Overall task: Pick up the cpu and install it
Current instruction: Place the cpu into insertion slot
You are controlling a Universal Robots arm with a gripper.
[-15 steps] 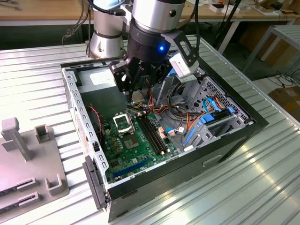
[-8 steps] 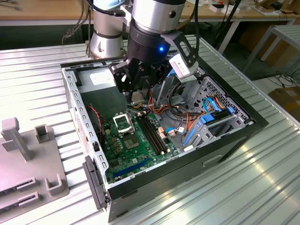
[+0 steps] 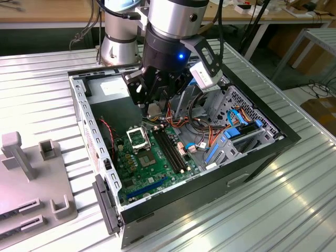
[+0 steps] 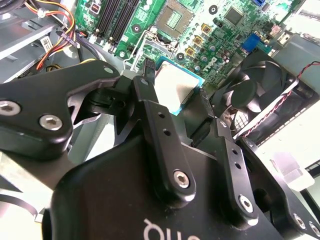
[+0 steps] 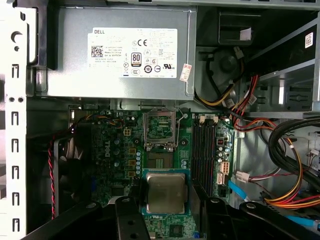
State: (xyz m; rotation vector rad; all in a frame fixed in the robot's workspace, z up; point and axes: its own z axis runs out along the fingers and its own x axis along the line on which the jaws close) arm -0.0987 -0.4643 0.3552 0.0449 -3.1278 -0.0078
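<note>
Over the motherboard [image 5: 117, 155], near its open socket [image 4: 173, 19], the pincer [image 4: 175, 92] clamps the cpu [image 5: 165, 193].

You have one cpu [image 5: 165, 193] near the one socket [image 4: 172, 19], with one power supply [image 5: 120, 52] and one fan [image 4: 247, 92] near that socket too.

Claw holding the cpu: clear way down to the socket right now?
Probably yes. The claw holds the cpu above the green board, near the socket, whose frame stands open. Nothing shows between them; the cables lie off to one side.
</note>
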